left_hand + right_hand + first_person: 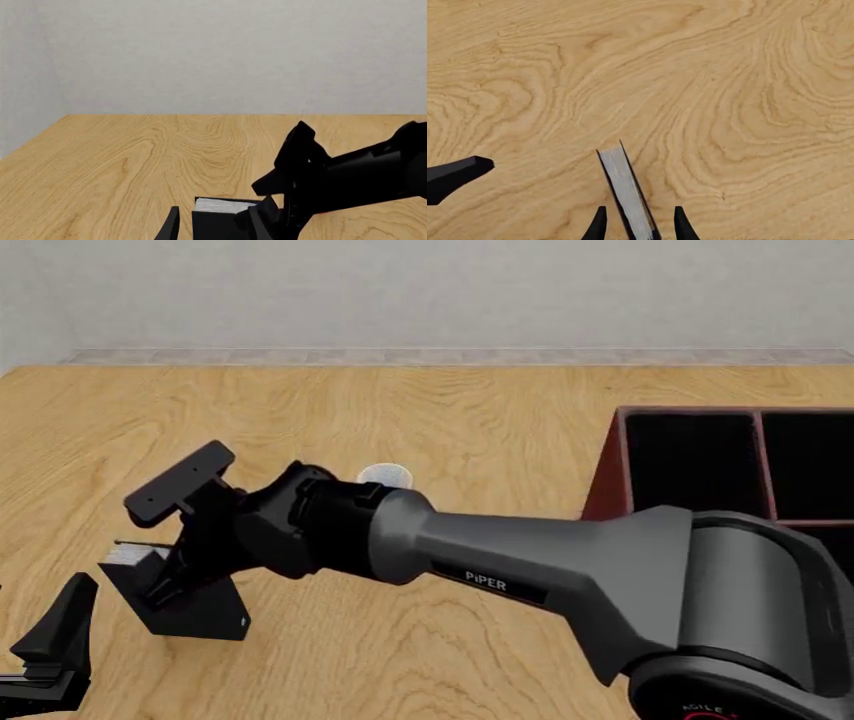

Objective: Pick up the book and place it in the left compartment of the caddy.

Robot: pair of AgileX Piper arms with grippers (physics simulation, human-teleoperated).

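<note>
Right gripper (637, 222) straddles the book (187, 595) — fingers spread, not yet pinching; next squeeze, lift toward the caddy (603, 485) at three o'clock.

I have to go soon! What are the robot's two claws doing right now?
Left gripper: open, holding nothing.
Right gripper: fingers on either side of the book; cannot tell if it is squeezing it yet.

Black book (187, 605) (white page edges), red-brown caddy (603, 485) — black-lined — on wood-grain table (467, 420).
</note>
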